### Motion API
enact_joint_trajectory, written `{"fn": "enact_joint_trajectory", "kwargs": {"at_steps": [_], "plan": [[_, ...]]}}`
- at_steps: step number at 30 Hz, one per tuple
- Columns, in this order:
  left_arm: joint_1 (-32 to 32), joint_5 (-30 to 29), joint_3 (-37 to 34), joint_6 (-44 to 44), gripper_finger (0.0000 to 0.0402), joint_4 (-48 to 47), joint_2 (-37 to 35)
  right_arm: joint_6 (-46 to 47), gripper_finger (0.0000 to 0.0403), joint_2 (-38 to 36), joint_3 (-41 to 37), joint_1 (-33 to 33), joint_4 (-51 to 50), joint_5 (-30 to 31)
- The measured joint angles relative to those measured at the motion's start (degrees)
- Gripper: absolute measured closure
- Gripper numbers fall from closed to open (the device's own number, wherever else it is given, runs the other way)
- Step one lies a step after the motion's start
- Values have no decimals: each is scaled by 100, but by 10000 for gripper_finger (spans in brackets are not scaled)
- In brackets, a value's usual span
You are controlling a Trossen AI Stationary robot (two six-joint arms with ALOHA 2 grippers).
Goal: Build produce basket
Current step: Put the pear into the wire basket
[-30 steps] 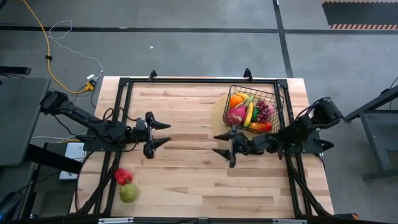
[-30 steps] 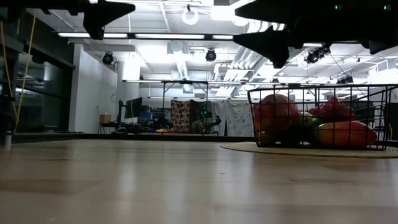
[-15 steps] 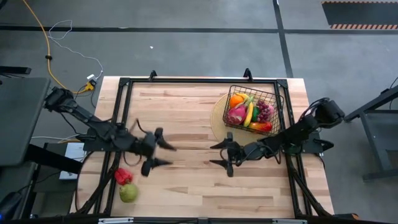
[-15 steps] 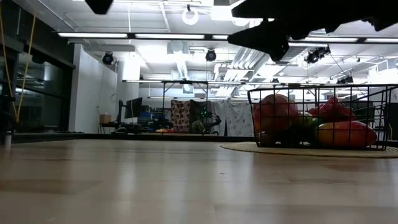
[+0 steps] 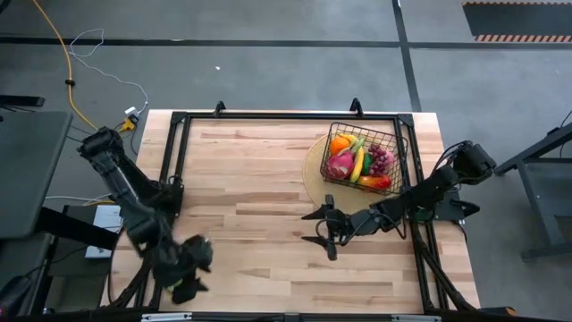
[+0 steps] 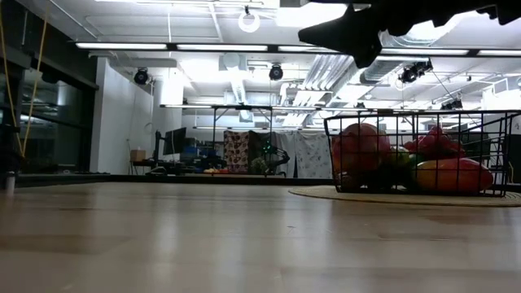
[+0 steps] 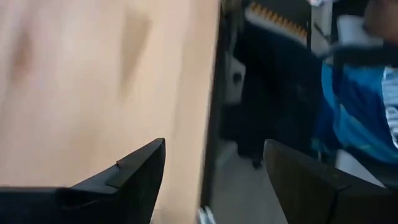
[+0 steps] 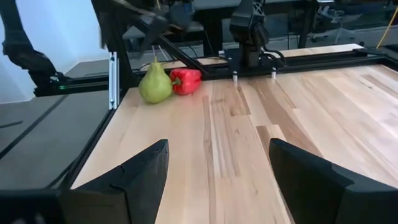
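Basket [image 5: 368,156] holds produce; one pear [image 8: 155,83], one pepper [image 8: 185,80] outside.

We're in a big open robotics lab or workshop: a butcher-block wooden table [image 5: 268,179] in a black metal frame [image 5: 174,143] on grey concrete floor [image 5: 268,63], a yellow cable [image 5: 67,80] trailing across it. Overhead, exposed ducts [image 6: 326,73] and strip lights [image 6: 146,45]; far back, desks with monitors [image 6: 173,140].
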Motion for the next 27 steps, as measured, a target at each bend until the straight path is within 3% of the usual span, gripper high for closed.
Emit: {"fn": "enact_joint_trajectory", "kwargs": {"at_steps": [4,9,16,27], "plan": [[-617,-12,40,-880,141,-61,314,41,135,0,0,0,-135,43],[-1108,44,39,-1853,141,-1022,638,-2,135,0,0,-43,-234,135],[-1328,-585,32,-1857,141,-1837,708,25,135,0,0,-96,-244,173],[-1663,91,70,-2525,141,-1730,682,135,135,0,0,-94,-266,170]]}}
